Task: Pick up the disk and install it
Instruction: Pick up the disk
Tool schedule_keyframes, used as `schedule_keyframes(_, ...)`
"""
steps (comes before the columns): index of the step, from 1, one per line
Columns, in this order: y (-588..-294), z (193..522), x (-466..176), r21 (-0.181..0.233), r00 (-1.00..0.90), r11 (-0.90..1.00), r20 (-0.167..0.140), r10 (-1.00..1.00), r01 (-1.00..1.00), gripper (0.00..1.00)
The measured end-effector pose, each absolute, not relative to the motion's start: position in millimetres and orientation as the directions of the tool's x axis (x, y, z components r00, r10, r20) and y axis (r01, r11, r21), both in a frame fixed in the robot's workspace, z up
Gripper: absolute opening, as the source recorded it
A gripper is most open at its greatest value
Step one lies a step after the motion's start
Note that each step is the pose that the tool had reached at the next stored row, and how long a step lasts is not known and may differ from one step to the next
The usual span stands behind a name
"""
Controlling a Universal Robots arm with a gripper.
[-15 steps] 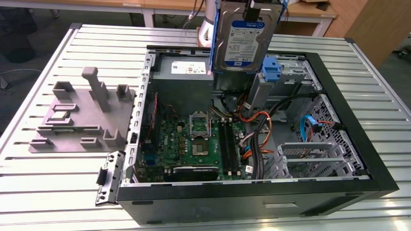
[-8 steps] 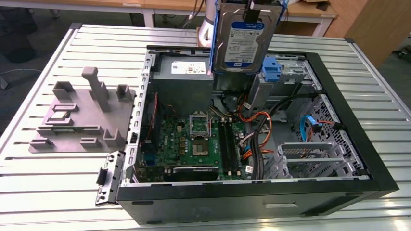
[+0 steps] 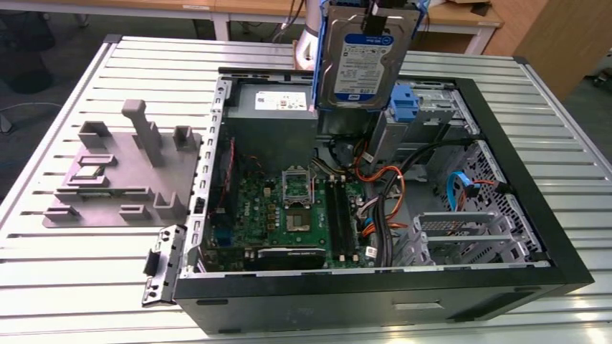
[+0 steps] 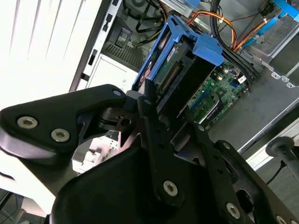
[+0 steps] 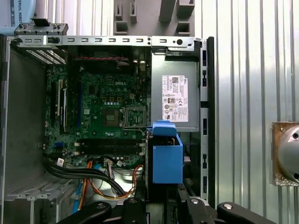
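The disk [image 3: 362,63] hangs upright above the open computer case [image 3: 535,236], its white-and-blue label facing the exterior view and its blue bracket running along its edges. My gripper [image 3: 380,11] is shut on its upper end. In the second wrist view the black fingers [image 4: 150,100] clamp the disk [image 4: 175,70] by its connector end. The first wrist view looks down on the bracket's blue end [image 5: 167,158], which hovers beside the grey power supply [image 5: 175,95] and over the motherboard [image 5: 105,109].
The case lies open on a slatted metal table [image 3: 86,287]. Inside are a metal drive cage [image 3: 459,236], a blue drive bay [image 3: 408,102] and orange and black cables [image 3: 388,193]. A grey fixture plate [image 3: 115,175] with upright posts sits at the exterior view's left.
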State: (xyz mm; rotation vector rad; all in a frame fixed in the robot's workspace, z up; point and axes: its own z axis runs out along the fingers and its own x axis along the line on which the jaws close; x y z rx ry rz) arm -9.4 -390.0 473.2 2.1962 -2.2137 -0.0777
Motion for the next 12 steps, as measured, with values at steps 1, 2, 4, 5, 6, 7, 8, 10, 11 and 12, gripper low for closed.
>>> schedule_keyframes(1, -390, 473, -9, 0.051, -0.008, 0.007, -0.019, -1.0, -0.999, 0.35)
schedule_keyframes(2, -390, 473, -9, 0.051, -0.008, 0.007, -0.019, -1.0, -0.999, 0.35)
schedule_keyframes(4, -391, 473, -9, 0.051, -0.008, 0.007, -0.019, -1.0, -0.999, 0.35)
schedule_keyframes(5, -391, 473, -9, 0.051, -0.008, 0.007, -0.019, -1.0, -0.999, 0.35)
schedule_keyframes(6, -392, 473, -9, 0.051, -0.008, 0.007, -0.019, -1.0, -0.999, 0.35)
schedule_keyframes(7, -393, 473, -9, 0.051, -0.008, 0.007, -0.019, -1.0, -0.999, 0.35)
schedule_keyframes(8, -394, 473, -9, 0.051, -0.008, 0.007, -0.019, -1.0, -0.999, 0.35)
schedule_keyframes(10, -397, 473, -9, 0.051, -0.008, 0.007, -0.019, -1.0, -0.999, 0.35)
schedule_keyframes(11, -398, 472, -9, 0.051, -0.008, 0.007, -0.019, -1.0, -0.999, 0.35)
schedule_keyframes(12, -400, 472, -9, 0.051, -0.008, 0.007, -0.019, -1.0, -0.999, 0.35)
